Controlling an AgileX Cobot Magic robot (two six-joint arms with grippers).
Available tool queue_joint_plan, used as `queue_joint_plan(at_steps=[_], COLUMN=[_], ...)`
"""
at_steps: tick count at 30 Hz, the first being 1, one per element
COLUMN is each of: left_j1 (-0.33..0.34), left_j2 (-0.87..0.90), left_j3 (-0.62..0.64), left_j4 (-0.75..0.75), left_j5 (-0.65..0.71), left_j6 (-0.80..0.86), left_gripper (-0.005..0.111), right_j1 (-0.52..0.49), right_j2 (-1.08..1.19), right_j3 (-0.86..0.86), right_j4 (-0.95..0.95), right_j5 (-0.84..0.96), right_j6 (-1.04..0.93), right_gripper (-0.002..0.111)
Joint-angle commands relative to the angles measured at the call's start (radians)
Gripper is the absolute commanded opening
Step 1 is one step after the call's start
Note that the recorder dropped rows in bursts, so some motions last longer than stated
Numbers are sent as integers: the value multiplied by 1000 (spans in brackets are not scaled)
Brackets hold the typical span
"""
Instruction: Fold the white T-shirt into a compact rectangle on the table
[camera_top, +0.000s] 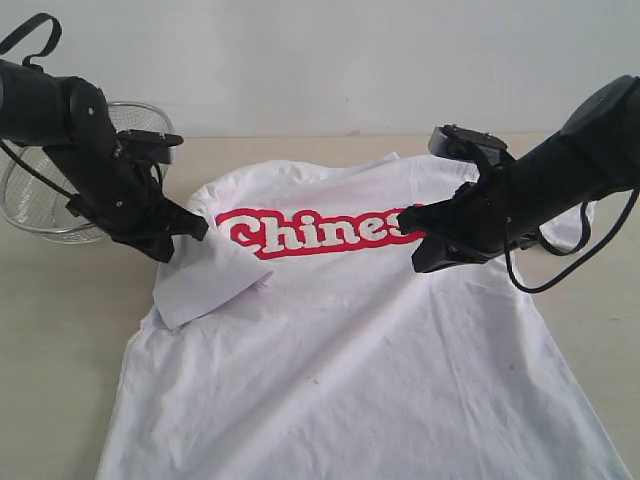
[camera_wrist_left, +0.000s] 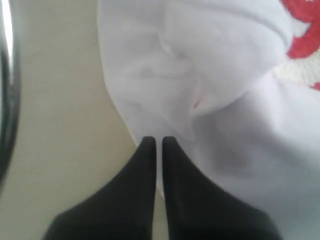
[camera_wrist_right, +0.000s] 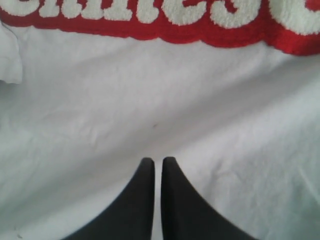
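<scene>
The white T-shirt (camera_top: 350, 340) lies face up on the table (camera_top: 60, 320), red-outlined lettering (camera_top: 320, 232) across its chest. Its left sleeve (camera_top: 205, 275) is folded inward onto the body. My left gripper (camera_top: 202, 228) hovers at that folded sleeve's upper edge, jaws shut with nothing between them. In the left wrist view my left gripper (camera_wrist_left: 158, 140) points at the bunched sleeve cloth (camera_wrist_left: 200, 60). My right gripper (camera_top: 404, 218) is over the end of the lettering, also shut and empty. The right wrist view shows my right gripper (camera_wrist_right: 158, 161) above flat white cloth (camera_wrist_right: 150, 90).
A round wire-mesh basket (camera_top: 40, 200) stands at the back left, close behind my left arm; its rim (camera_wrist_left: 7, 100) shows in the left wrist view. Bare tabletop (camera_wrist_left: 60, 125) lies left of the shirt. The shirt's hem runs off the front edge of the exterior view.
</scene>
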Motion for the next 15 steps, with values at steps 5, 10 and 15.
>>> queue_joint_plan(at_steps=[5,10,15], left_j1=[-2,-2,9], left_j2=[58,65,71], left_j3=[-6,-6,-6], left_j4=[-23,13,49], left_j5=[-19,-33,-43], left_j6=[9,9,-10], left_gripper=[5,5,5], right_j1=[2,2,2], right_j2=[-8,-8,-8], right_j3=[3,3,3], right_j4=[-5,-5,-5], right_j5=[-5,-5,-5], right_j6=[-14,-14,-16], right_gripper=[1,1,1])
